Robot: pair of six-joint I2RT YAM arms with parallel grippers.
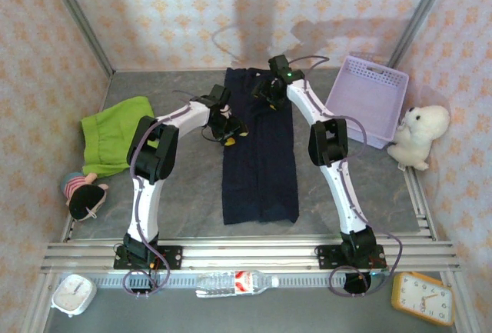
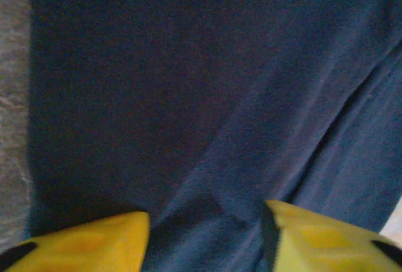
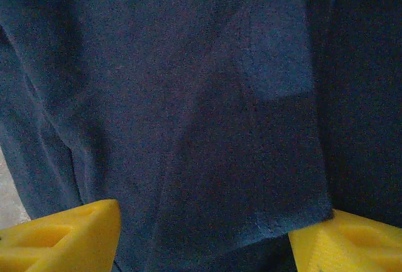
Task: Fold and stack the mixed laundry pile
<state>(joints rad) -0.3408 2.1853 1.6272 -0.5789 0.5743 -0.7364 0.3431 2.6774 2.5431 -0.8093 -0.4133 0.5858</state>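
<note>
The dark navy blue cloth garment (image 1: 259, 156) lies centrally as a long flat strip, left gripper (image 2: 207, 222) and right gripper (image 3: 204, 228) both spread open over it, while the rumpled lime-green cloth garment (image 1: 115, 133) sits left, seemingly unfolded, nothing stacked.

trousers (image 1: 259, 164): flat on the bench (image 1: 184, 187), mid-bench, running near to far
second garment (image 1: 115, 129): on the bench, left of trousers, well apart from them
doll (image 1: 83, 193): left of trousers, just in front of second garment
basket (image 1: 367, 98): right of trousers' far end, apart from them
plush bear (image 1: 419, 134): right of trousers, just right of basket
rail (image 1: 246, 252): crosswise, in front of trousers' near end
bottle (image 1: 234, 281): in front of trousers, on rail's near side
small clock (image 1: 74, 293): front-left of trousers, past rail
big clock (image 1: 423, 297): front-right of trousers, past rail
left jaws: over trousers' left edge, far half
right jaws: over trousers' far end
</note>
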